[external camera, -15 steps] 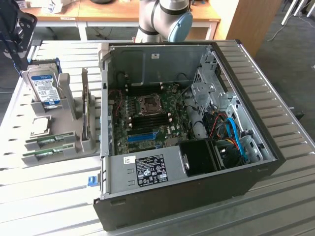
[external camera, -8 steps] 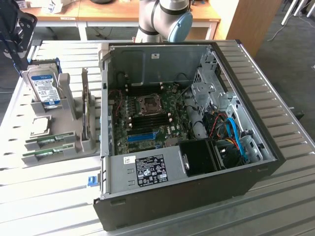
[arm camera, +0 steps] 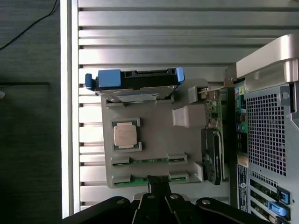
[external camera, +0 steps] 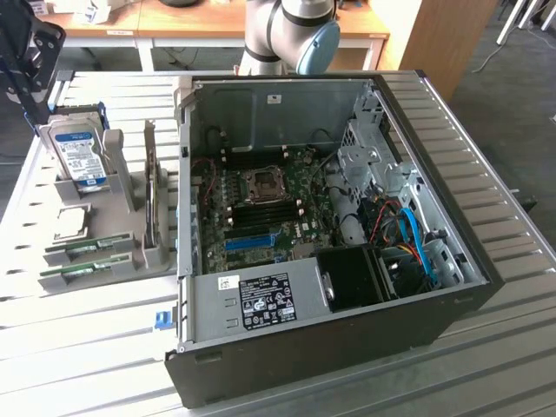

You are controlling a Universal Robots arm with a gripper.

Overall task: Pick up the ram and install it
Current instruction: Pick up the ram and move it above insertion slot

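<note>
Pincer [arm camera: 158, 183] is hovering closed, gripping nothing, over grey holder [arm camera: 187, 140] | ram [arm camera: 149, 161] is lying in that holder on table [arm camera: 140, 46] beside open computer case [arm camera: 271, 116] | pickup and install are both pending

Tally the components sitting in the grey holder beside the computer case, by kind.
Long thin green ram sticks: 2
Square silver processor chip: 1
Silver hard drive in blue bracket: 1
Upright green-and-black expansion card: 1
Total: 5

Robotics lab, slatted metal workbench [external camera: 87, 323], open PC case [external camera: 304, 365], wooden desks [external camera: 191, 19]
</note>
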